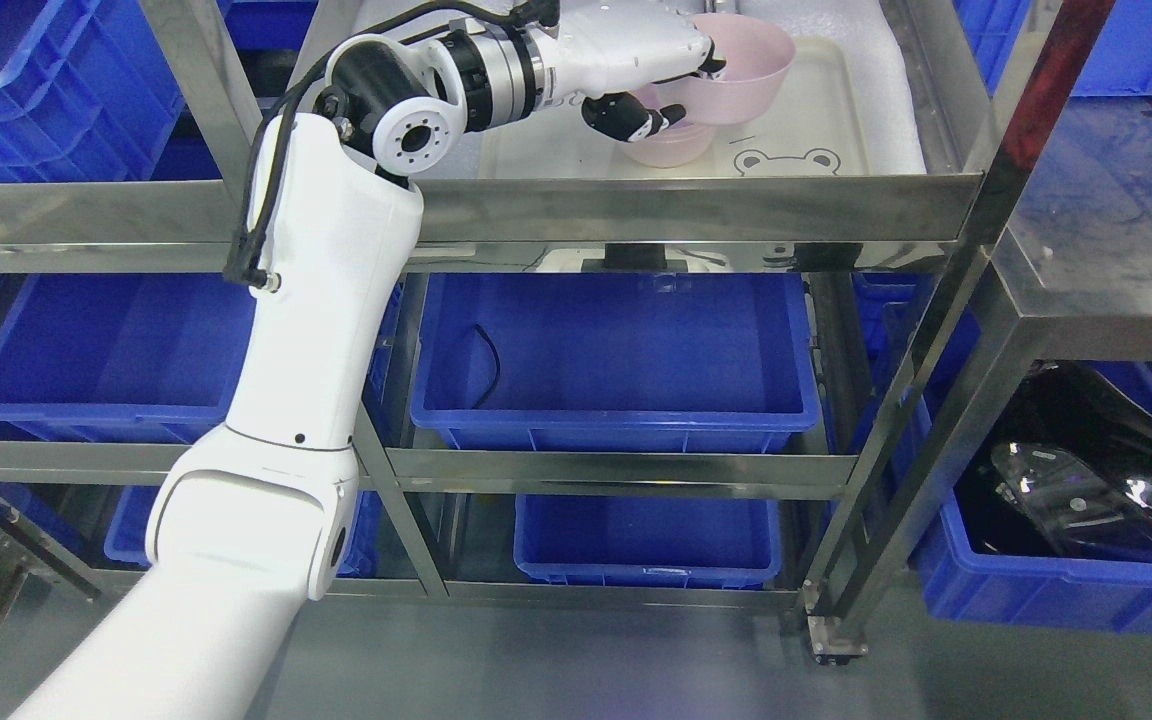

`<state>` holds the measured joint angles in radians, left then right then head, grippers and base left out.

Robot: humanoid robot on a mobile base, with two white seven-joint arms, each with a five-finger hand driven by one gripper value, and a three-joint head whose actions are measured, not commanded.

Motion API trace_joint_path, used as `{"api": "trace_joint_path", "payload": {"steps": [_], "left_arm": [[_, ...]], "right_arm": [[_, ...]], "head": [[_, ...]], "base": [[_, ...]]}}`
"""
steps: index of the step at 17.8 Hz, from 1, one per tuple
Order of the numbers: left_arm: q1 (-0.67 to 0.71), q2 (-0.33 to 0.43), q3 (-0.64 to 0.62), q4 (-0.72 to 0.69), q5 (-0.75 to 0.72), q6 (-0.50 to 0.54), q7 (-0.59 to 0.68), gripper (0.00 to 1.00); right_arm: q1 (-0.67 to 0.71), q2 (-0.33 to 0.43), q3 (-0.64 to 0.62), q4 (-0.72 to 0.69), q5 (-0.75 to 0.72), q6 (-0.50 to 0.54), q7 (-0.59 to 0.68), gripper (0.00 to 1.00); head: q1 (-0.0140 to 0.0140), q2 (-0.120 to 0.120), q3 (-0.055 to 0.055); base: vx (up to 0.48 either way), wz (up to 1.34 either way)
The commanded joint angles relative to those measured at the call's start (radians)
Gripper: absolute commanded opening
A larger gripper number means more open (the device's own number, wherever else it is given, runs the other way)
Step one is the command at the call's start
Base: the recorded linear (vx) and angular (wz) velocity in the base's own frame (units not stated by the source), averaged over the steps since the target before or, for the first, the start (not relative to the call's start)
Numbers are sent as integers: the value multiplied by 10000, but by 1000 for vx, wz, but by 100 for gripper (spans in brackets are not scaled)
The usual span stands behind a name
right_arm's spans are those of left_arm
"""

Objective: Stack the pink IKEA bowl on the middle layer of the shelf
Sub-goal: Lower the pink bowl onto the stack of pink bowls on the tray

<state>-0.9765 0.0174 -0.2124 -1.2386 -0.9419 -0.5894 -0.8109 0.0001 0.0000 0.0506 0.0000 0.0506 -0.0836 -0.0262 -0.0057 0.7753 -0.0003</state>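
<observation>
My left arm comes in from the lower left and reaches up onto the steel shelf level at the top of the view. My left hand point(681, 85) is shut on the rim of a pink bowl point(751, 70), with fingers over the rim and the thumb under it. The bowl is tilted and held just above a second pink bowl point(671, 148), which rests on a cream tray point(816, 120) with a bear face print. The lower bowl is partly hidden by my hand. My right hand is not in view.
The steel shelf front rail point(696, 205) runs below the tray. A blue bin point(616, 360) sits on the level beneath, with more blue bins point(646, 540) lower and to the left point(106, 360). A steel upright point(946, 330) stands right of the shelf. A black object point(1096, 480) lies in a bin at right.
</observation>
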Motion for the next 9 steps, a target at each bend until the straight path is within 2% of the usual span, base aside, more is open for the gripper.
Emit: {"api": "trace_joint_path", "payload": {"steps": [1, 5, 9], "left_arm": [[222, 838, 1202, -300, -92, 4, -82, 4], [683, 685, 1143, -163, -123, -42, -52, 4], [440, 26, 1050, 694, -290, -42, -6, 4]], "right_arm": [[214, -175, 0, -175, 0, 7, 1, 100], [214, -175, 0, -175, 0, 7, 1, 100], [214, -175, 0, -175, 0, 7, 1, 100]], "head": [[0, 0, 0], [0, 0, 0], [0, 0, 0]], "base": [[0, 0], [2, 13], [1, 7]]}}
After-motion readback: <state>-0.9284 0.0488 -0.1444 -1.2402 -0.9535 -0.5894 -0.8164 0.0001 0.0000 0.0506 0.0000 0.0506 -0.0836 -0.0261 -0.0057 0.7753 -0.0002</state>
